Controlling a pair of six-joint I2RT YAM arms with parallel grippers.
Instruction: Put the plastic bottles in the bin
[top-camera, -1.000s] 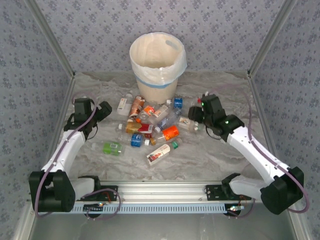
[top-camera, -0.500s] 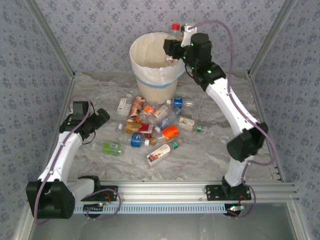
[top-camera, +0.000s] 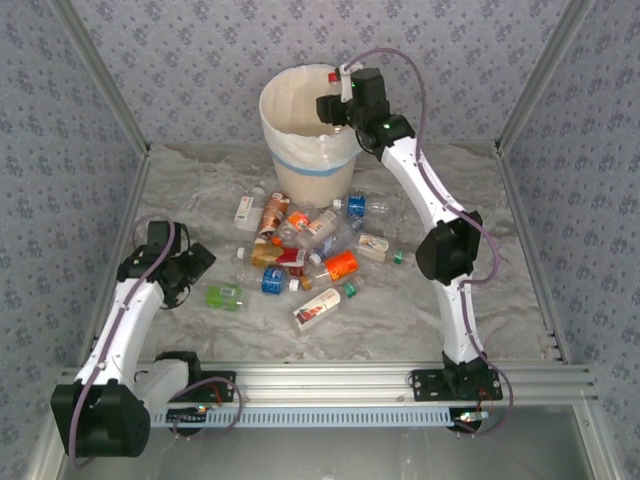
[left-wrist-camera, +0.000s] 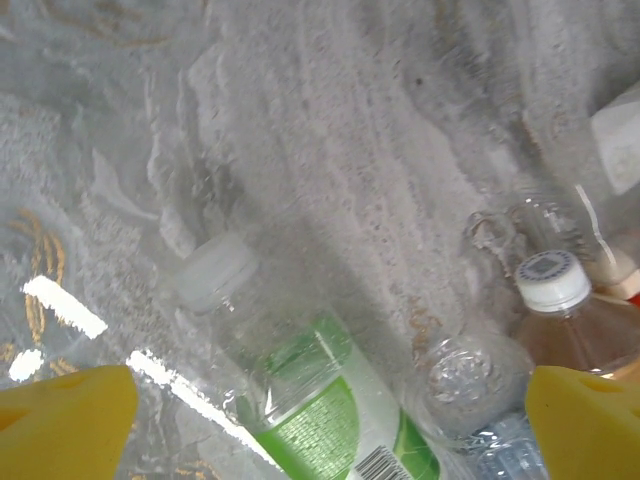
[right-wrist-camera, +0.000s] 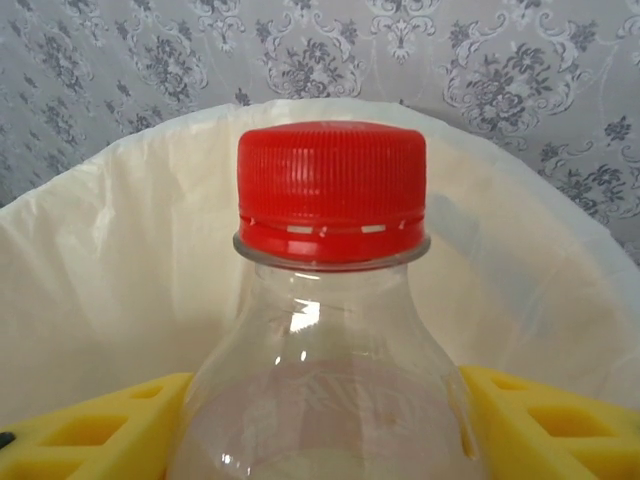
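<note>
Below, red-capped bottle (right-wrist-camera: 330, 340) cropped, bin (right-wrist-camera: 110, 250) behind

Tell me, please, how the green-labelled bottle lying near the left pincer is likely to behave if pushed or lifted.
The green-labelled bottle lies on its side on the table, so a sideways push would probably roll it. It looks clear and empty, so likely light and easily squashed. Its smooth wall may slip; gripping the label seems safer.
</note>
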